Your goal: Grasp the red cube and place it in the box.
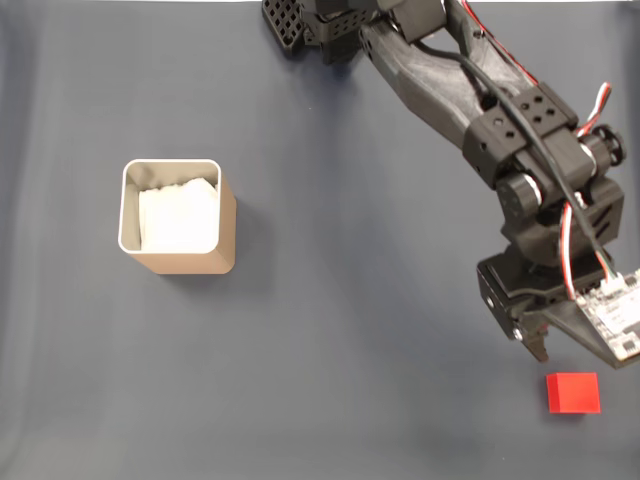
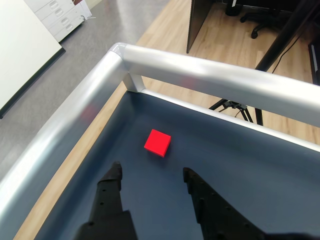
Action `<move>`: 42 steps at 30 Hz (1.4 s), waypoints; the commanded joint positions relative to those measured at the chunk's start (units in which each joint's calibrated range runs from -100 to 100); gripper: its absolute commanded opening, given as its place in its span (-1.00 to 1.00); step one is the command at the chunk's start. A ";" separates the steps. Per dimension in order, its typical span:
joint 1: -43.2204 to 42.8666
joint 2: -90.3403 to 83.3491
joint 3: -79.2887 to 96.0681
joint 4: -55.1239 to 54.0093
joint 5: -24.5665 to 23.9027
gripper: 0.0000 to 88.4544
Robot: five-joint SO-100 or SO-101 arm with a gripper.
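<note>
The red cube (image 1: 573,392) lies on the dark mat near the lower right corner of the fixed view. My gripper (image 1: 558,352) hovers just above it in that picture, apart from the cube. In the wrist view the cube (image 2: 157,142) sits a short way beyond the two black fingertips, roughly centred on the gap, and the gripper (image 2: 151,170) is open with nothing between its fingers. The box (image 1: 178,215), tan with a pale rim and white paper inside, stands far off at the left of the fixed view.
A silver metal rail (image 2: 200,75) edges the table just beyond the cube in the wrist view, with a corner at its left. The arm's base (image 1: 330,25) is at the top of the fixed view. Bare dark mat (image 1: 380,300) stretches between cube and box.
</note>
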 commanded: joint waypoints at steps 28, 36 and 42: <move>0.67 16.02 -11.08 -14.20 0.20 -0.20; 0.67 19.22 -12.35 -15.52 -0.54 -0.22; 0.46 21.30 -13.17 -17.07 -1.27 -0.23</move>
